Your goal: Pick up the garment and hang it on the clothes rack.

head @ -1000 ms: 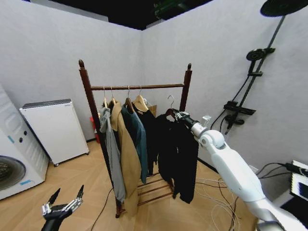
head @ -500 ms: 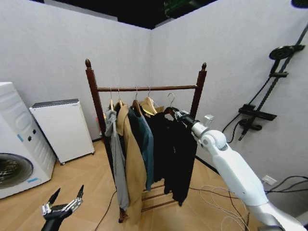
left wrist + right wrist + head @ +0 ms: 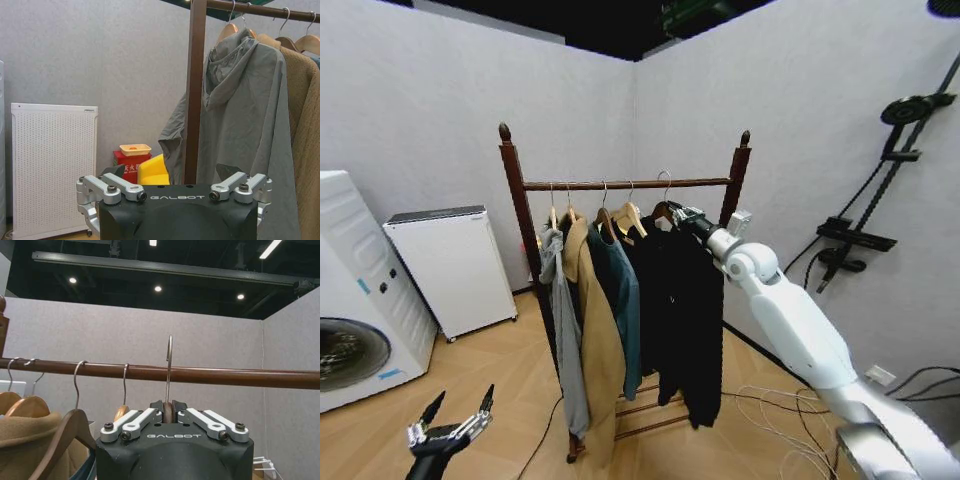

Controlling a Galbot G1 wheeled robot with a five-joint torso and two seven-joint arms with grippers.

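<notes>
Evidently soft, floppy garment [image 3: 685, 300], best held at stiff hanger neck where right gripper [image 3: 169, 415] clamps it w/ hook near clothes rack [image 3: 620, 184] bar; left gripper [image 3: 450, 432] splayed, idle low.

My right gripper [image 3: 677, 214], clamped on the hanger neck, is now higher & closer to the rack [image 3: 620, 184] bar vs 1 s ago; black jacket [image 3: 688, 300] comes up w/ it, hook [image 3: 664, 186] now level w/ the bar.
</notes>
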